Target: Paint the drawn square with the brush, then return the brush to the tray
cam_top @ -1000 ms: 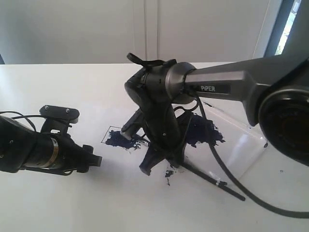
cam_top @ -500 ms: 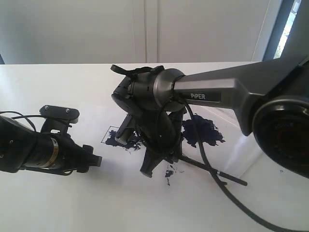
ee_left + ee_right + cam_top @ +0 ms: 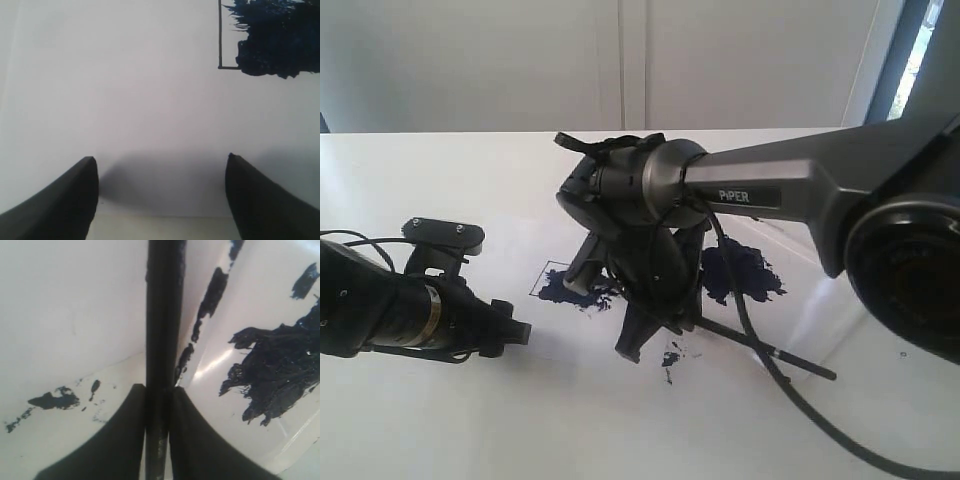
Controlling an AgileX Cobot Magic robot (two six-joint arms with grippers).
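Hidden or cut off: the right arm's wrist covers the far corner of the drawn square [image 3: 555, 285] and the working tip of the brush [image 3: 770, 352], so contact between tip and surface cannot be judged. In the left wrist view the square [image 3: 260, 45] runs off the frame, with only one thin black corner and ragged blue-black fill showing. Right gripper [image 3: 158, 405]: jaws nearly together, pinching the brush shaft [image 3: 162, 315] between both fingers; the shaft runs out of frame. Its free end, with a small white mark, sticks out low just beside the tray's [image 3: 820, 290] near rim. Left gripper [image 3: 160, 165]: jaws spread wide, nothing between them, bare table [image 3: 470, 420] underneath, well apart from the tray on the square's far side. Open room: plain white surface lies all around the left gripper. The space between tray and square is crowded by the right gripper and a looping black cable [image 3: 790, 400]. The square sits near the tray, on the side toward the left arm. Materials: the tray is glossy clear-white plastic with a raised, paint-smeared rim [image 3: 210, 295] and a wet, feathery paint blot [image 3: 275, 370]. Stray splatter [image 3: 670, 357] dots the table just outside the tray.
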